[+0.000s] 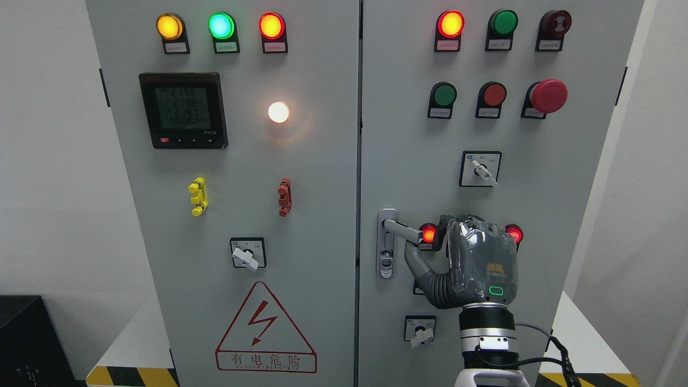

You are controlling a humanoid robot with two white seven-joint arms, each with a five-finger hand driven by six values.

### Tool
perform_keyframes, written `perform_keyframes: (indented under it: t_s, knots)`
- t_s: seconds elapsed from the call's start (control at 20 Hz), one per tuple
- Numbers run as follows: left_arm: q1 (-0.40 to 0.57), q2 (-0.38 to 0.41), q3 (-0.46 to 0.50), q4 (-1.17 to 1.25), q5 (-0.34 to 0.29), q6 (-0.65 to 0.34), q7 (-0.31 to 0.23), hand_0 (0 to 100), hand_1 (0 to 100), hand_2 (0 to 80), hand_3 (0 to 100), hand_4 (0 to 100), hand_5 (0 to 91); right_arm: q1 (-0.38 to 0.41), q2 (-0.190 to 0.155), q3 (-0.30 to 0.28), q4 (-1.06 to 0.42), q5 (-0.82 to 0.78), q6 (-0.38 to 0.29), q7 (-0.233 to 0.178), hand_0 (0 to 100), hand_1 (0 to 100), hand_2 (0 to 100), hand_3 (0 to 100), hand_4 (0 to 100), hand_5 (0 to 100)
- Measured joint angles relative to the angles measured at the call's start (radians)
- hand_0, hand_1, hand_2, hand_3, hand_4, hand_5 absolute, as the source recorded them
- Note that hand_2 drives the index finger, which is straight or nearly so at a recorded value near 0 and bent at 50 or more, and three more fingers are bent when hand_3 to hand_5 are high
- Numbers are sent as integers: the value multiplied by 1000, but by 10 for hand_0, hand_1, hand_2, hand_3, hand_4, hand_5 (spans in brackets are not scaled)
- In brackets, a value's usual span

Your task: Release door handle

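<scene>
The right hand [473, 263] is raised upright in front of the right door [564, 188] of the grey electrical cabinet, its back turned to the camera and its forearm [486, 344] rising from the bottom edge right of the middle. The fingers [473, 223] curl forward over the top of the palm toward the panel, and the thumb [416, 260] reaches up and to the left, its tip just under the door handle [400, 228]. That handle is a silver lever sticking out to the right from a vertical lock plate [386, 244] near the door's left edge; its free end shows left of the fingers beside a lit red indicator [429, 234]. The hand is not closed around the lever's end. A second red lamp [515, 234] glows just right of the hand. A rotary switch [420, 329] sits below the thumb, and another [481, 168] above the hand. The left door [231, 161] carries a digital meter [184, 110] and a triangular warning sign [265, 330].
</scene>
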Motion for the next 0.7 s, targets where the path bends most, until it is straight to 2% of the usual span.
perform_keyframes:
  t_s: [0.45, 0.7]
  knots:
    - [0, 0, 0, 0, 0, 0, 0, 0, 0, 44, 102, 0, 0, 57, 0, 4, -30, -4, -17, -4, 374, 456, 725, 923, 744, 687]
    - [0, 0, 0, 0, 0, 0, 0, 0, 0, 45, 99, 0, 0, 108, -1, -6, -60, -28, -99, -20, 342, 431, 658, 881, 723, 634]
